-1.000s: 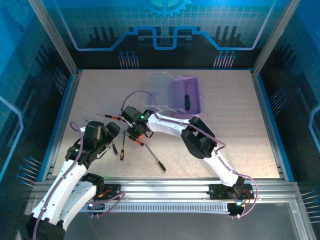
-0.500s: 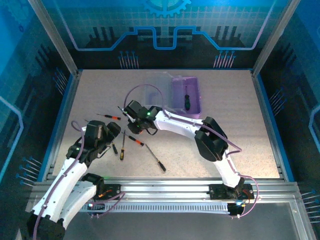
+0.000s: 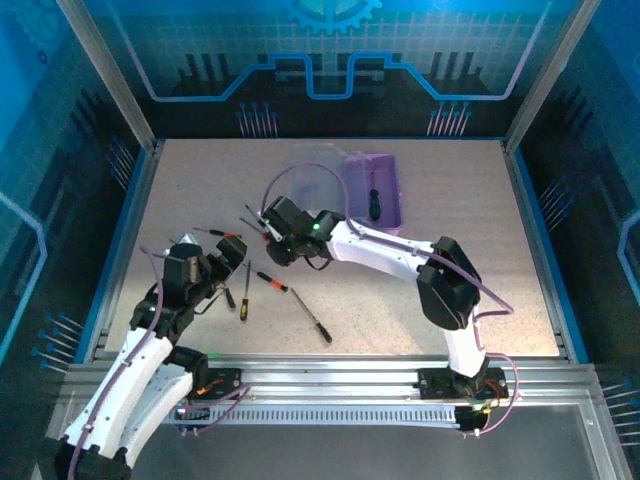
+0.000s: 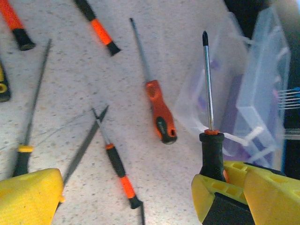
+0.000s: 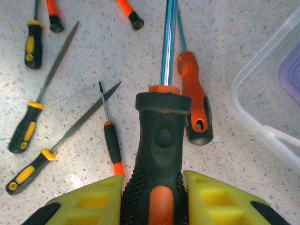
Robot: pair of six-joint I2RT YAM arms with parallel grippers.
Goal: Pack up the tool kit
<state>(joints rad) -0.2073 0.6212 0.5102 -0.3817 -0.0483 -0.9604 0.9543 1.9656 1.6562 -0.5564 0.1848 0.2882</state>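
1. Right claw [image 5: 154, 182] grips a screwdriver [image 5: 161, 131] by its handle (snugly, it seems); left claw [image 4: 126, 185] gapes wide.
2. Case [image 3: 350, 188] lies open just beyond: carry level, release low inside.

Legend: no text, number, label or brand mark can be read on any surface. The one sign present is a blue gear emblem [image 3: 331, 12], drawn with circuit-style line art, at the top centre of the back wall [image 3: 180, 50].
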